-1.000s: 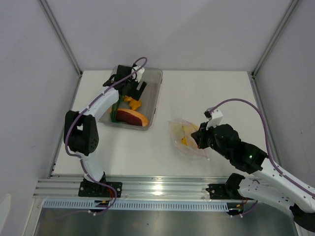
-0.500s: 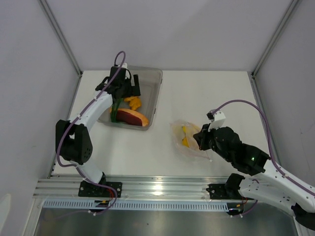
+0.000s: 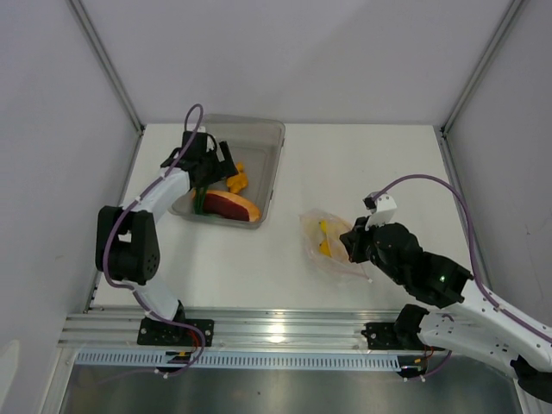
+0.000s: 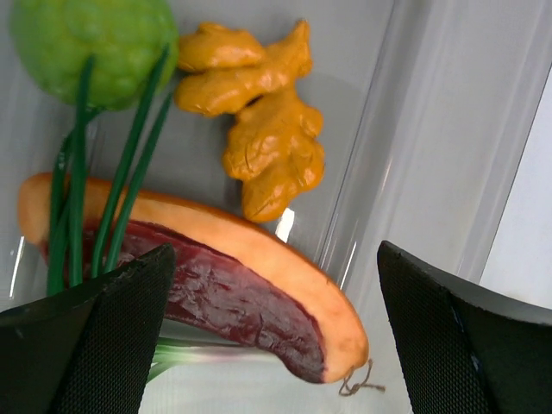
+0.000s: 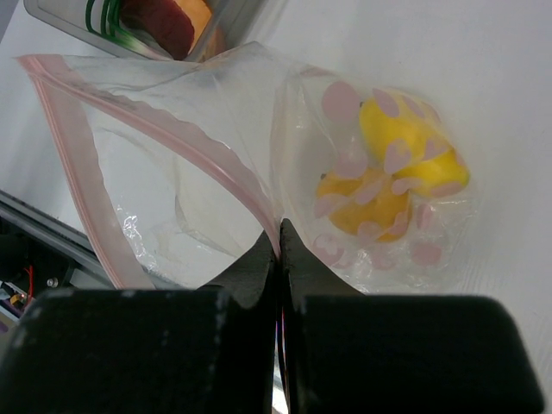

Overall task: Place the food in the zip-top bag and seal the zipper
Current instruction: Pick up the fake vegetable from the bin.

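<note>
Since a second ago the left arm has swung its wrist from the far end of the bin toward the bin's left wall, and the left gripper (image 3: 222, 166) now hangs over the food there with its jaws spread wider than before. Between its two black fingers (image 4: 95, 336) the wrist view shows the dark-red and tan slice (image 4: 246, 276) lying along the bin floor, nothing clamped. The green stalk (image 4: 112, 198) crosses the slice's left end. Beyond it sit the green lime (image 4: 95, 43) and, beside that, the knobbly orange cluster (image 4: 259, 112). All four lie inside the clear grey bin (image 3: 274, 164), which stands at the far left corner of the table (image 3: 362, 164).

The right arm has hardly shifted. The right gripper (image 5: 278, 240) stays pinched shut on the zip-top bag (image 5: 198, 103), its fingertips meeting on the plastic just where one band of the pink-red zipper (image 5: 78, 147) runs in. The mouth gapes to the left of the grip, the two zipper bands well apart. Inside the bag's closed end the yellow lemon (image 5: 414, 147) and the orange fruit (image 5: 362, 207) touch each other. The bag lies on the right half of the table, nearer its near edge, well apart from the bin.
</note>
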You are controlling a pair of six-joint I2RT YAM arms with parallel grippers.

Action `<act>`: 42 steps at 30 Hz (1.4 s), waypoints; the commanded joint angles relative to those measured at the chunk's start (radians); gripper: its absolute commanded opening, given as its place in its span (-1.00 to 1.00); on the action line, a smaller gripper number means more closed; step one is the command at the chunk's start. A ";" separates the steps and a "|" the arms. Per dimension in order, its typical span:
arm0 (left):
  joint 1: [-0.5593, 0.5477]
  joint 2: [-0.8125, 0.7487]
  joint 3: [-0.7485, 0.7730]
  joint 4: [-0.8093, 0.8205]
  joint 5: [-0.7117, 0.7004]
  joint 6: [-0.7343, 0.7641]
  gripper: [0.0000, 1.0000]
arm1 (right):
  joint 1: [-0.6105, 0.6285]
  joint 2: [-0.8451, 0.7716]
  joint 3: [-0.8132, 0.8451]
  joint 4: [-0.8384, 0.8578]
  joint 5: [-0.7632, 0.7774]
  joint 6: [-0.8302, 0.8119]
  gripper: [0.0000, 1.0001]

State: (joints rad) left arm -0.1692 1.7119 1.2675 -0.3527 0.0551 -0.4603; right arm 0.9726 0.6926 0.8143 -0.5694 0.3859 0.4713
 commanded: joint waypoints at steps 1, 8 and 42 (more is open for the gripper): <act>0.019 -0.058 0.019 0.051 -0.118 -0.107 0.99 | 0.006 0.016 0.016 0.037 0.031 0.020 -1.00; 0.048 0.005 0.058 0.112 0.028 -0.058 0.99 | 0.009 0.036 0.017 0.059 0.031 0.018 -1.00; -0.105 0.419 0.480 -0.385 -0.212 -0.333 0.97 | 0.020 0.016 -0.009 0.057 0.053 0.032 -1.00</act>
State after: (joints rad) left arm -0.2707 2.1025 1.6875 -0.7132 -0.1299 -0.7444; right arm 0.9867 0.7204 0.8074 -0.5415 0.4042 0.4900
